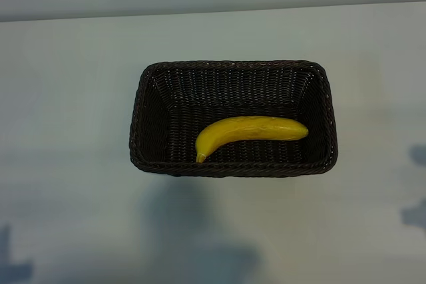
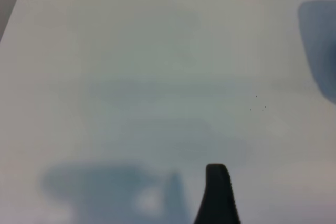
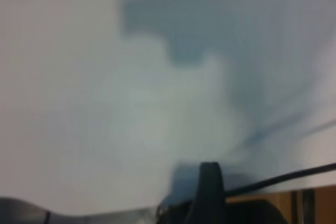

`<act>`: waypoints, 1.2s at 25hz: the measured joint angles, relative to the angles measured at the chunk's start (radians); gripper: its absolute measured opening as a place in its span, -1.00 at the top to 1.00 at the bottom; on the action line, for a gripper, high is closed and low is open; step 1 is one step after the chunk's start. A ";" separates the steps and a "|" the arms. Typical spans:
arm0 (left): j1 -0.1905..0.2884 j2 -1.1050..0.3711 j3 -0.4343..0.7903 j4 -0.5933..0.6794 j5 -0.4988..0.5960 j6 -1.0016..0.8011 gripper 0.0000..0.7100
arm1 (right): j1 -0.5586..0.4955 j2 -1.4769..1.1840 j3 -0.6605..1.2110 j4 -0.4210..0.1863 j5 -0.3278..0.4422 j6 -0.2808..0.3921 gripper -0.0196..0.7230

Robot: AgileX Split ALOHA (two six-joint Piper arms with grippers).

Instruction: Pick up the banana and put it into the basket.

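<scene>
Exterior view: neither arm shows here, only their shadows on the table (image 1: 66, 98).
Table: pale, smooth and matte; it carries the basket, its largest item.
Basket (image 1: 233, 167): rectangular, dark brown woven wicker with rounded corners and a braided rim.
Banana (image 1: 249, 131): bright yellow, smooth, gently curved; it lies inside the basket on the floor, close to the basket's near wall.
Long axis: along the basket's length, stem tip low toward the basket's left end.
Task state: judged done, since the fruit already rests in the basket.
Key relation: both grippers are clear of the basket; which is nearer cannot be told.
Left gripper (image 2: 218, 195): jaws wide, empty, over bare table.
Right gripper (image 3: 210, 192): jaws wide, holding nothing, near the table edge.
</scene>
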 joint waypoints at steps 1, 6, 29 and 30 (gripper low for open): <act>0.000 0.000 0.000 0.000 0.000 0.000 -0.61 | 0.000 -0.038 0.003 0.000 -0.001 0.000 -0.64; 0.000 0.000 0.000 0.000 0.000 0.000 -0.61 | 0.000 -0.217 0.006 0.003 -0.003 0.001 -0.64; 0.000 0.000 0.000 0.000 0.000 -0.002 -0.61 | 0.000 -0.772 0.006 0.004 -0.001 0.008 -0.64; 0.000 0.000 0.000 0.000 0.000 -0.002 -0.61 | 0.000 -0.772 0.006 0.004 -0.001 0.008 -0.64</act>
